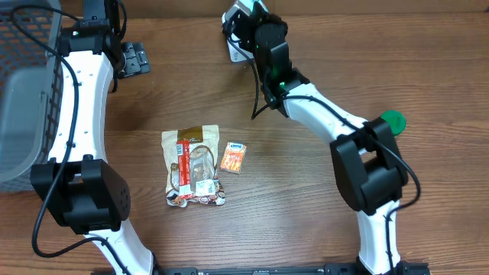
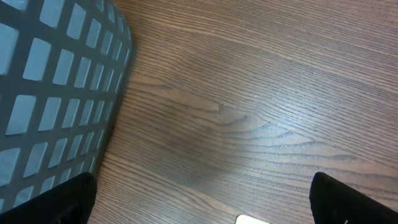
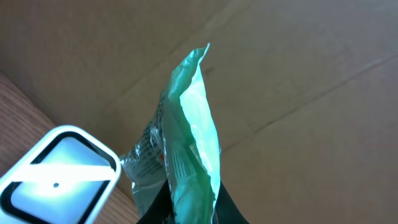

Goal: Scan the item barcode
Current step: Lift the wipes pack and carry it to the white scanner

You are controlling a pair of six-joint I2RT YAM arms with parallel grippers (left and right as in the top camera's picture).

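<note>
The wooden worktop [image 1: 306,206] fills most of what I can see, with a sheet of cardboard [image 3: 298,74] standing along its far edge. A grey plastic basket [image 1: 27,84] with a grid wall sits at the far left corner.

The left arm [image 1: 76,114] reaches up that side, and its left tool [image 1: 134,56] hangs just beside the basket. Its fingers [image 2: 71,202] are spread wide apart, with only bare wood between them.

The right arm [image 1: 321,114] stretches toward the far middle of the worktop. There the right tool [image 1: 246,19] is closed tight on the lower end of a green packet [image 3: 193,137]. The packet stands upright and edge-on to the wrist camera, with its crimped top pointing up in front of the cardboard. Some small print shows on its crinkled clear side, too blurred to read.

Just beside the packet is a white scanner [image 3: 56,180] with a shiny window. I cannot tell whether the two touch.

Near the middle of the worktop, well apart from both tools, a clear snack bag [image 1: 195,166] with a brown top lies flat. A small orange packet [image 1: 233,158] lies just to its right. A green disc [image 1: 392,120] shows near the right arm's elbow.
</note>
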